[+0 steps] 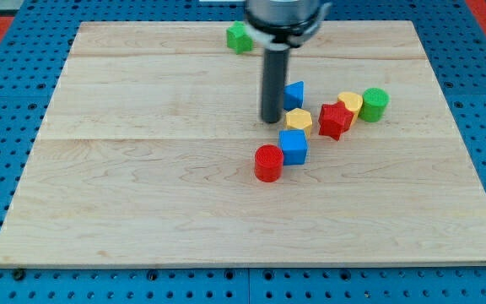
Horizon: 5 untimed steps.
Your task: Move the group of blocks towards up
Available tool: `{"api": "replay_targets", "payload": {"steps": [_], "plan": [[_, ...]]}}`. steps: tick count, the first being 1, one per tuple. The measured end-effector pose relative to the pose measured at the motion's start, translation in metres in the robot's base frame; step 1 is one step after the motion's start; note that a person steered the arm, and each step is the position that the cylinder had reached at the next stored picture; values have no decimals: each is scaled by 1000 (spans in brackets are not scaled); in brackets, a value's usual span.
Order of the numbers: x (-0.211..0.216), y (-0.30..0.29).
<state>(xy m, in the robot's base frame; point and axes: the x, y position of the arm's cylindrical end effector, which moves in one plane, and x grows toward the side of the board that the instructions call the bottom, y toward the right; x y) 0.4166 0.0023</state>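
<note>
Tip [272,121] sits just left of yellow hexagon block [299,120].

The tool's end, my tip [271,120], stands on the surface [142,194] at the left edge of a cluster. Just to its right a blue block [294,94] and a yellow hexagon [299,121] block the way; further right sit a red block [335,119], a yellow block [351,104] and a green cylinder [375,104], touching or nearly so, in a row with no gap to pass. Below and right of the tip, a blue cube [294,146] and a red cylinder [268,162] touch each other. A green block [240,37] lies well above, slightly left. Left of the tip, and below the red cylinder, the surface lies open.
</note>
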Motion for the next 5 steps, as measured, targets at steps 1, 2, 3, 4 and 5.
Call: {"api": "replay_targets", "payload": {"steps": [1, 2, 3, 4, 5], "plan": [[15, -15], [-34, -21], [-60, 36], [-38, 61], [-1, -7]]}}
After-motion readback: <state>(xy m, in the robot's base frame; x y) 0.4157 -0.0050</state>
